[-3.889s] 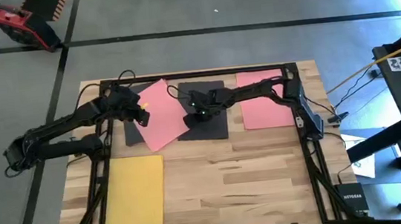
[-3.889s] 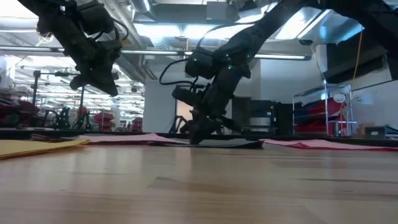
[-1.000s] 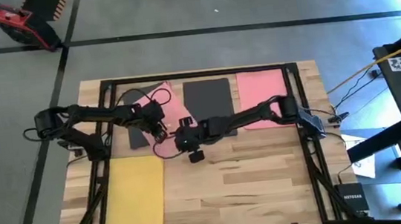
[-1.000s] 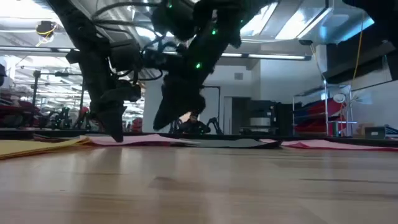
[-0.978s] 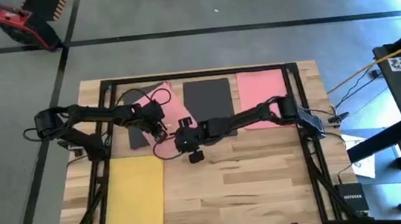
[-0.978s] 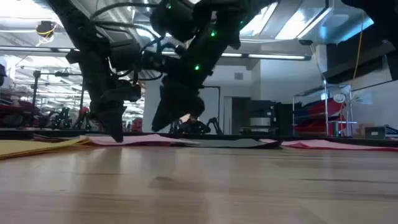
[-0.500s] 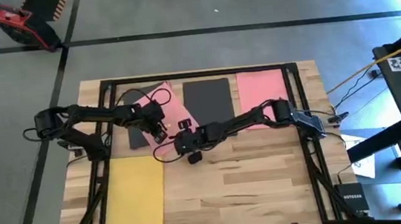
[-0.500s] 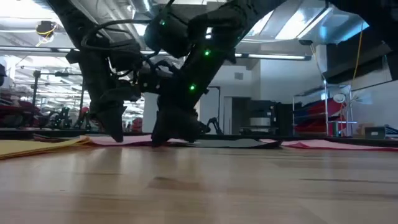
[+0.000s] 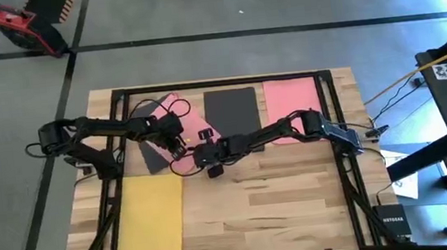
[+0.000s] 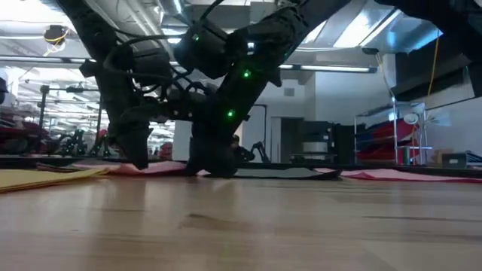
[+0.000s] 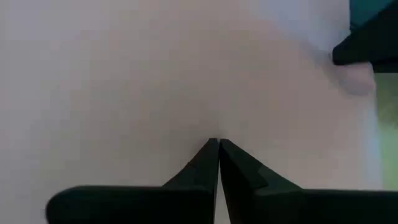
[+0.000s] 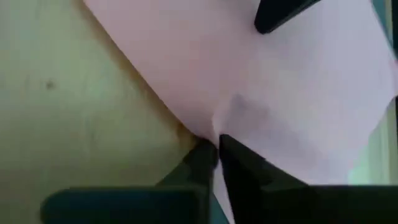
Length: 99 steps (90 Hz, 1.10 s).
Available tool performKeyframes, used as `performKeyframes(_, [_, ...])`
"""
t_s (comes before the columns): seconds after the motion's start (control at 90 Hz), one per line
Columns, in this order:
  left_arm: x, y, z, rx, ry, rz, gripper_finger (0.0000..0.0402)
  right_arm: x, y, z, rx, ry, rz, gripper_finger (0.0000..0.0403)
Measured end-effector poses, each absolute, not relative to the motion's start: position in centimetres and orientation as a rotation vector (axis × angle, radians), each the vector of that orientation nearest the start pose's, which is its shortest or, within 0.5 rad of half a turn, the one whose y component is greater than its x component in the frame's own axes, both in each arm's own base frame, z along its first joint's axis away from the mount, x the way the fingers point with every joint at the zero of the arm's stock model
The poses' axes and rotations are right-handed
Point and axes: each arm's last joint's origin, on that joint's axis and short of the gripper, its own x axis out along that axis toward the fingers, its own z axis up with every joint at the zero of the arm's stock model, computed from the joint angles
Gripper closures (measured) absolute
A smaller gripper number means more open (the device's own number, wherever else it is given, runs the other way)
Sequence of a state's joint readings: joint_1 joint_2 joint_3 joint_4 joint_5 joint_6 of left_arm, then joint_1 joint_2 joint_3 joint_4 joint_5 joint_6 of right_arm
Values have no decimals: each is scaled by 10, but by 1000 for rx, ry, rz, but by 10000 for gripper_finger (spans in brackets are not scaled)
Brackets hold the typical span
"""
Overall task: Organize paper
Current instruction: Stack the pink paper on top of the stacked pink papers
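Pink sheet (image 9: 194, 133) lies tilted at table (image 9: 281, 194) centre-left, over a dark sheet (image 9: 153, 155). Your left gripper (image 9: 177, 143), fingers pressed together, presses on it in from the edge; your right gripper pinches its near edge. Yellow sheet (image 9: 148, 218) lies nearer, apart.

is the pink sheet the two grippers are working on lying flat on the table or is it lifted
Not fully flat. The pink sheet is pinched at its edge by the right gripper, puckering there. The left gripper presses shut on it. How high it rises cannot be told.
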<state>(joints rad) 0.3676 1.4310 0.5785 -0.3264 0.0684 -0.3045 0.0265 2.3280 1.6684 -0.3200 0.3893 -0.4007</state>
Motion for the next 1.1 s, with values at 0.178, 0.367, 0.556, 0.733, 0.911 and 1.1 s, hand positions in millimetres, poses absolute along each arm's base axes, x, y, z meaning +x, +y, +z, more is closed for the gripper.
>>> performKeyframes(0.178, [208,78,138,-528,1100,435,402,488,1,129,-573,1064,-131,401])
performKeyframes(0.367, [204,87,174,-507,994,450,402,496,0,162,-572,1092,-116,402])
performKeyframes(0.556, [190,105,237,-478,767,522,402,496,-13,199,-547,1151,-115,402])
performKeyframes(0.733, [161,115,298,-445,502,616,402,488,-41,237,-467,1218,-183,403])
performKeyframes(0.911, [134,110,322,-427,368,675,402,472,-78,274,-378,1267,-304,403])
performKeyframes(1.1, [122,103,319,-457,426,694,402,446,-105,300,-277,1284,-397,403])
